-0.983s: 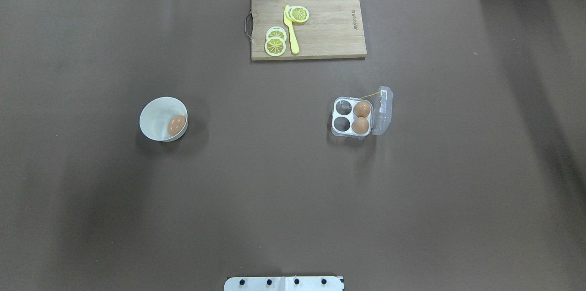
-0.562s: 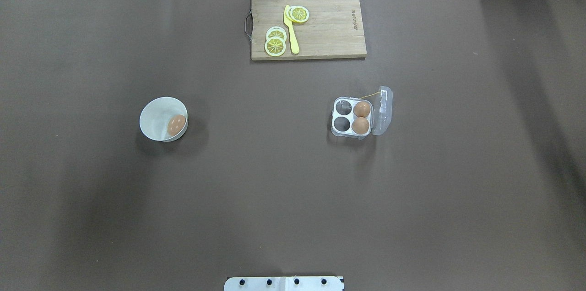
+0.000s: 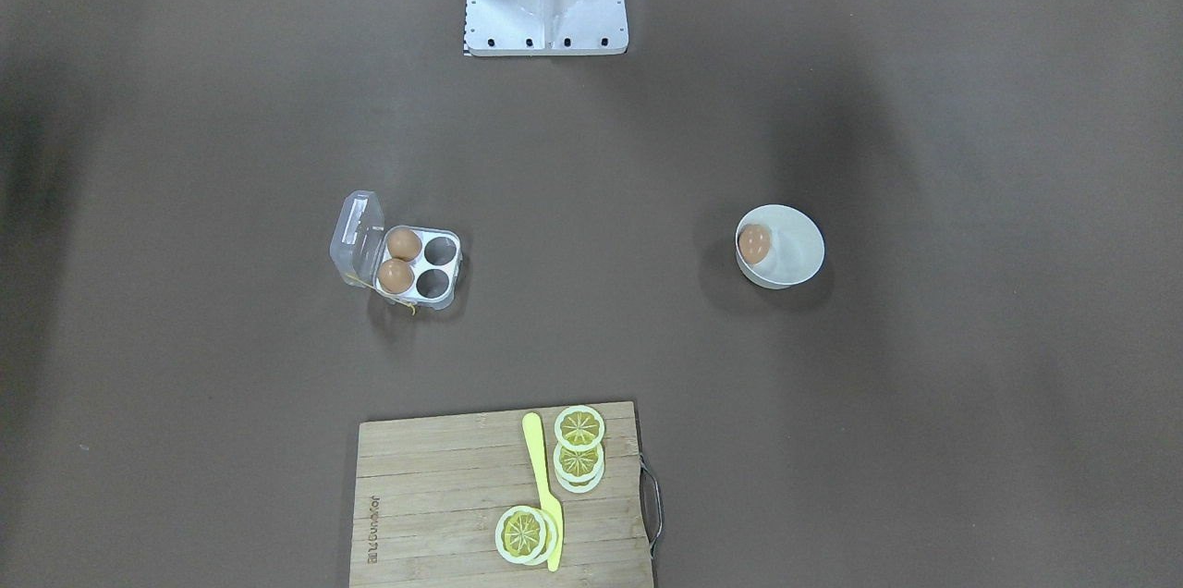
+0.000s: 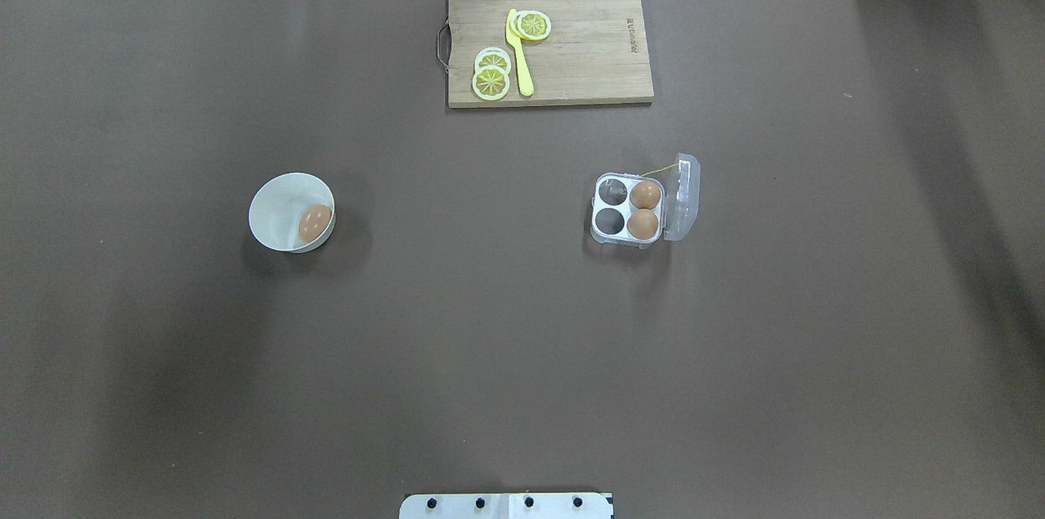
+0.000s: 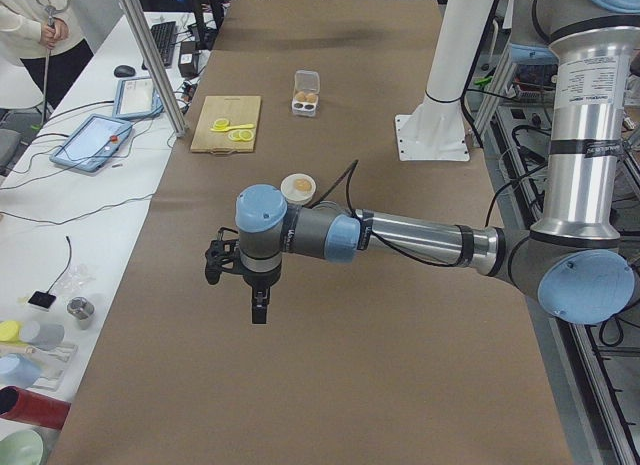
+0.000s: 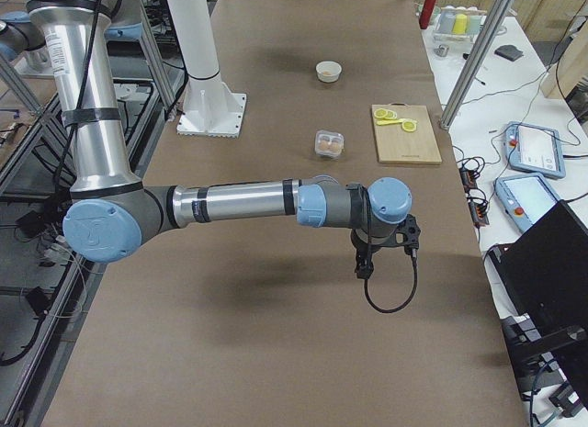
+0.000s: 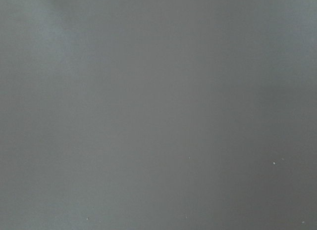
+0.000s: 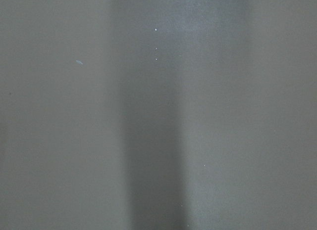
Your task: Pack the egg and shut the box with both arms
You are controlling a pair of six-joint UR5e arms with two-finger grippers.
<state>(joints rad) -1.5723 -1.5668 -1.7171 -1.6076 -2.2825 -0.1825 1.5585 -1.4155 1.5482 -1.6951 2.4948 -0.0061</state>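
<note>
Overhead and front-facing cameras look steeply down from opposite sides, sharing the box (image 4: 610,219), bowl (image 4: 277,213) and cutting board (image 4: 588,54). End cameras look along the tabletop (image 5: 330,385), nearest the left gripper (image 5: 258,310) and right gripper (image 6: 365,266) respectively. Wrist cameras face only bare tabletop.

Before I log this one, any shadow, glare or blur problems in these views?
Overhead exterior: sharp, broad soft shadows across the table. Left wrist: only featureless table. Right wrist: same, plus a dark shadow band. Front-facing: egg and box crisp, no glare.

Gripper states left undetermined
The left gripper (image 5: 256,305) and right gripper (image 6: 364,264) are seen only from the side views; only blurred surface (image 7: 158,111) is shown by both wrist views.
</note>
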